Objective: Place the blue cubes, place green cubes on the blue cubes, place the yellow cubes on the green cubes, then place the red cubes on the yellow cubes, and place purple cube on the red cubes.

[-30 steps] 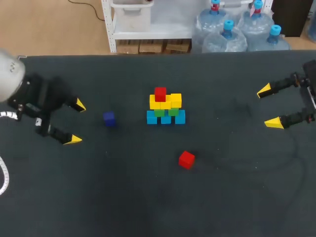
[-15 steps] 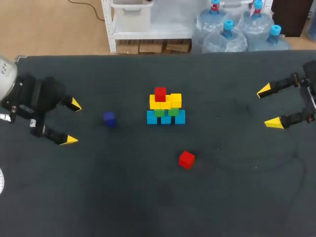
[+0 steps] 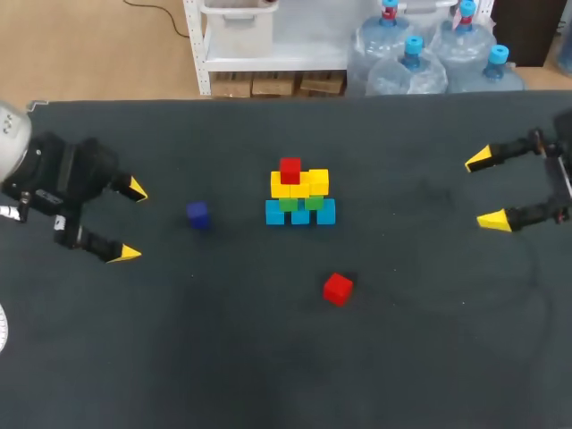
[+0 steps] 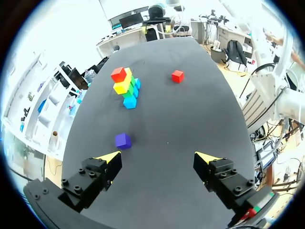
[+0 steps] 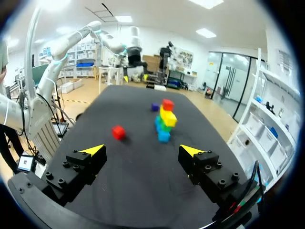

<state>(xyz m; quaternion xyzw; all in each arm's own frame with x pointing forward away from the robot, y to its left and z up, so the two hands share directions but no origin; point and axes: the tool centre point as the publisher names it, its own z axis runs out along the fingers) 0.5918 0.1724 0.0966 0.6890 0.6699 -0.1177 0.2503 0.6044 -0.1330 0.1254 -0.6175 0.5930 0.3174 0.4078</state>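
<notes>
A stack stands at the table's middle: a row of blue cubes [image 3: 300,213], green cubes [image 3: 300,203] on them, yellow cubes [image 3: 299,185] above, and one red cube [image 3: 290,170] on top. A second red cube [image 3: 338,289] lies loose in front of the stack. A purple cube [image 3: 197,214] sits alone to the stack's left. My left gripper [image 3: 130,222] is open and empty at the far left, with the purple cube [image 4: 123,140] just ahead of it. My right gripper [image 3: 486,189] is open and empty at the far right, facing the stack [image 5: 165,121] and the loose red cube [image 5: 118,132].
The table [image 3: 268,357] is covered in dark cloth, with wide bare stretches in front of the stack and on both sides of it. Nothing else lies on it.
My left gripper has drawn back a little toward the table's left edge. The right gripper and all cubes have stayed where they were.
</notes>
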